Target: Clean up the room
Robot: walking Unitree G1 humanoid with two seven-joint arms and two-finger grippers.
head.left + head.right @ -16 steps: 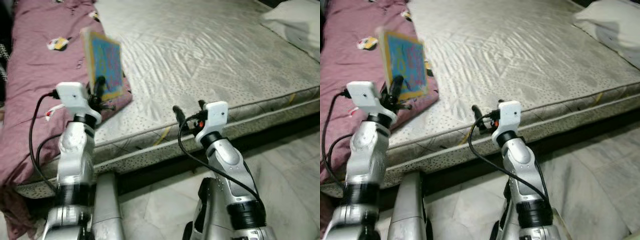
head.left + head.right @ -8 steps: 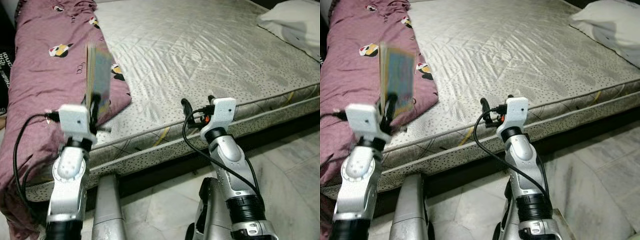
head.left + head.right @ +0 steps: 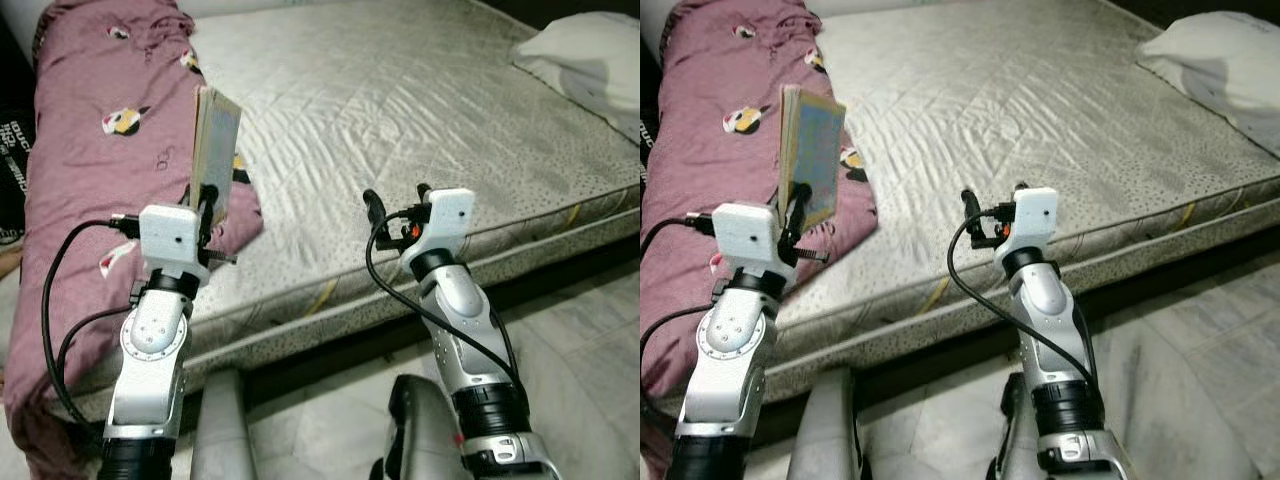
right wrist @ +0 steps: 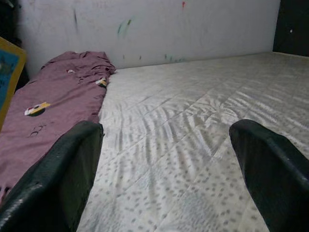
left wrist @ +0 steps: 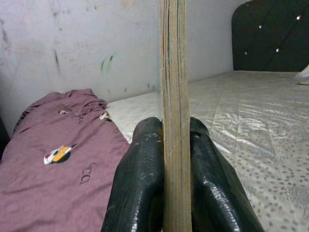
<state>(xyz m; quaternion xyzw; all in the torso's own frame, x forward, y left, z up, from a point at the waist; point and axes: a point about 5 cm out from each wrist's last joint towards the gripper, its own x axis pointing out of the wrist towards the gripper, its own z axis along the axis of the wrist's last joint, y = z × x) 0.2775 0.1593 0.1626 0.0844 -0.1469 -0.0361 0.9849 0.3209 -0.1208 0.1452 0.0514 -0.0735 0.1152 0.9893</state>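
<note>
Left pincer clamps an upright book over the mattress edge beside the maroon blanket, while the right pincer, fingers spread and empty, hovers near that same edge.

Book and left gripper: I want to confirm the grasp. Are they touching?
Touching. The left wrist view shows both black fingers pressed flat against the two sides of the book, which stands on edge in the left gripper with no gap.

Thin book (blue cover, yellow border) held upright above maroon blanket.
</note>
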